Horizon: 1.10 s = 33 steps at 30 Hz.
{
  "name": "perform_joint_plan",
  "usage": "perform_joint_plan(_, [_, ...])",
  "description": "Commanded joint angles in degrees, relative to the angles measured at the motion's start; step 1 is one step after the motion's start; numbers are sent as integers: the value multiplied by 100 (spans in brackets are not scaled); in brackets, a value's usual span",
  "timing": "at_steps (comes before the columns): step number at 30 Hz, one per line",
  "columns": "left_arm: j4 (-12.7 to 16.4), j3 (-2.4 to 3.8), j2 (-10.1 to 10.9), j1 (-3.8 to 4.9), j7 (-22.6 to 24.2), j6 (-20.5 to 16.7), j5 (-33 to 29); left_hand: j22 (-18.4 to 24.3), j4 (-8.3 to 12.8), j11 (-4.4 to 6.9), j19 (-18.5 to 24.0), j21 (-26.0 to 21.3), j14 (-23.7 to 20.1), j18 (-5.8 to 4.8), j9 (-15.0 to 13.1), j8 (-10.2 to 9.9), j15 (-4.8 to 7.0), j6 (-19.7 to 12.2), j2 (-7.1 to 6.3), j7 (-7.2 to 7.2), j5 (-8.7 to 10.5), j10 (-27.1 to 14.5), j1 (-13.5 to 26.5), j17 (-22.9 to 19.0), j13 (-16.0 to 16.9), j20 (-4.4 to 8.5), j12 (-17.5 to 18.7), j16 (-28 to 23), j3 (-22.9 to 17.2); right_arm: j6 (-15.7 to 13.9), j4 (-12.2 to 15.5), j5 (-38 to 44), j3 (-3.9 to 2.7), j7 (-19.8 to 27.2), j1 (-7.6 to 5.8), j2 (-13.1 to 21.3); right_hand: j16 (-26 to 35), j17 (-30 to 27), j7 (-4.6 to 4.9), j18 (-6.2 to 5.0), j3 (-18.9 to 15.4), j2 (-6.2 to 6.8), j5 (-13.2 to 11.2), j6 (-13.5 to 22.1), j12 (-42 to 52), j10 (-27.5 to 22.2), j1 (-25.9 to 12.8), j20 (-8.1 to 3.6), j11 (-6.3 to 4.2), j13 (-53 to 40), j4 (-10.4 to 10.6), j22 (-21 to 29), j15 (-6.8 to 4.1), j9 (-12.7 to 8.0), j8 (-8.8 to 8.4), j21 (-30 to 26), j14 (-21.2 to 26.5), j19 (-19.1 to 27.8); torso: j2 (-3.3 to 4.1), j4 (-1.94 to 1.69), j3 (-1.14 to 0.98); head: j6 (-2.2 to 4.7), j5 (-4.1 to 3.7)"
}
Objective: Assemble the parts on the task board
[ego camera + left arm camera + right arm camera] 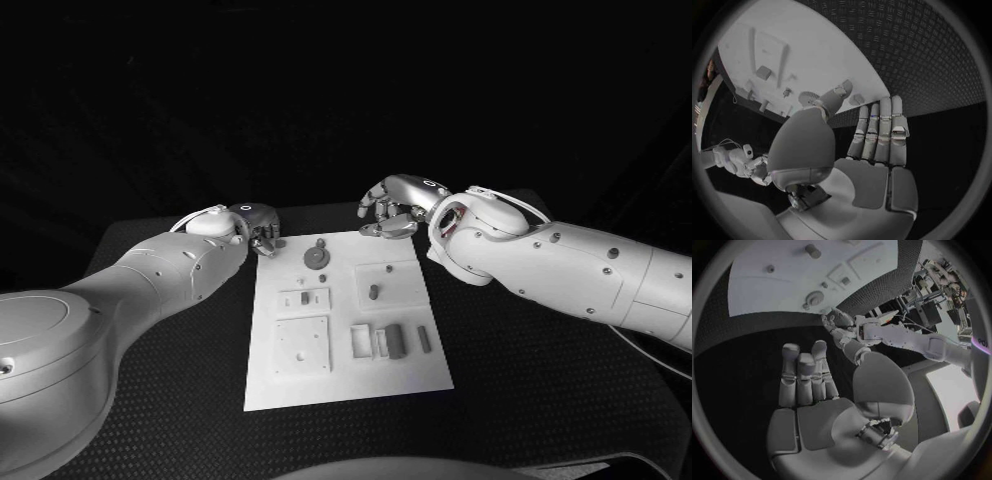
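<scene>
The white task board (346, 385) lies in the middle of the black table. Grey parts rest on it: a round part (315, 257) near its far end, a small peg (375, 292) on a raised square, and two oblong blocks (394, 340) near the right edge. My left hand (260, 228) hovers at the board's far left corner, fingers straight and the palm (873, 165) empty. My right hand (392, 208) hangs just beyond the board's far edge, also holding nothing, its fingers (804, 375) extended side by side. The round part (815, 297) lies between the two hands.
Textured black table (548, 380) surrounds the board on all sides. The board carries several raised square plates (303, 345) with holes and slots. The two hands are about a hand's width apart over the far end.
</scene>
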<state>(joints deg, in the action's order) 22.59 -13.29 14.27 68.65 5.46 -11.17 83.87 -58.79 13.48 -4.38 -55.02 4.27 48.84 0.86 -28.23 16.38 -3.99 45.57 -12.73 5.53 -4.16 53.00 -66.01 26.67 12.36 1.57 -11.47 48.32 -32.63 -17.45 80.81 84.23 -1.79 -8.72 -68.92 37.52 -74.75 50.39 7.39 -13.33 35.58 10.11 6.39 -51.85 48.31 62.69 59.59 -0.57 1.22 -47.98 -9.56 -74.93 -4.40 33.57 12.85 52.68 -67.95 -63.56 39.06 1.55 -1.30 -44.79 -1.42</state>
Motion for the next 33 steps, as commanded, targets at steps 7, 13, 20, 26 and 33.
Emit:
perform_joint_plan(7, [-67, 6, -20, 5, 144, 9, -426, -9, -38, -24, -86, -12, 109, -9, 46, -13, 28, 14, 226, 17, -45, 155, 10, 29, -31, 33, 101, -6, 48, 24, 27, 32, -4, 9, -15, 11, 22, -3, 43, -167, 0, -20, 6, -7, -22, -23, -40, -36, 11, -10, 28, -36, -50, -6, -36, -27, -8, -19, 30, 26, 1, 19, -1])
perform_joint_plan(13, [-86, 6, -48, 4, 147, 49, -526, -4, -34, -6, -81, -29, 116, -27, 109, -110, 28, -152, 313, -22, -48, 141, 31, 44, -80, 42, 236, -47, 102, 26, 47, 32, -4, 7, -28, 9, 22, -3, 43, -167, 0, -21, 6, -8, -22, -23, -40, -36, 11, -10, 29, -36, -50, -6, -35, -27, -8, -19, 40, 32, -1, 29, -8])
perform_joint_plan(20, [-92, 6, -75, 0, 133, 202, -605, 9, -61, 23, -61, -36, 109, -35, 149, -171, 24, -289, 394, -31, -49, 11, 51, 59, -151, 40, 414, -88, 133, 27, 53, 33, -4, 3, -45, 9, 22, -3, 42, -167, 0, -21, 6, -9, -21, -22, -40, -36, 10, -11, 30, -37, -50, -6, -35, -27, -9, -20, 39, 21, 0, 14, -39])
perform_joint_plan(26, [-98, 6, -98, -6, 111, 406, -617, 25, -132, 36, -23, -42, 83, -43, 165, -188, 10, -357, 515, -31, -50, -93, 102, 70, -217, 29, 560, -128, 153, 26, 49, 33, -4, 4, -46, 2, 22, -3, 42, -167, 0, -21, 6, -10, -21, -22, -41, -36, 10, -11, 32, -37, -50, -5, -35, -27, -10, -20, 37, 18, -3, 1, -43])
perform_joint_plan(33, [-105, 6, -107, -15, 48, 691, -559, 27, -196, 11, -3, -34, 82, -41, 141, -97, 10, -210, 748, -6, -72, 63, 114, 98, -219, 28, 559, -136, 142, 29, 43, 33, -4, 7, -46, 0, 22, -3, 42, -167, -1, -22, 6, -10, -21, -21, -45, -36, 10, -11, 36, -37, -50, -5, -34, -27, -10, -21, 31, 18, -2, -16, -58])
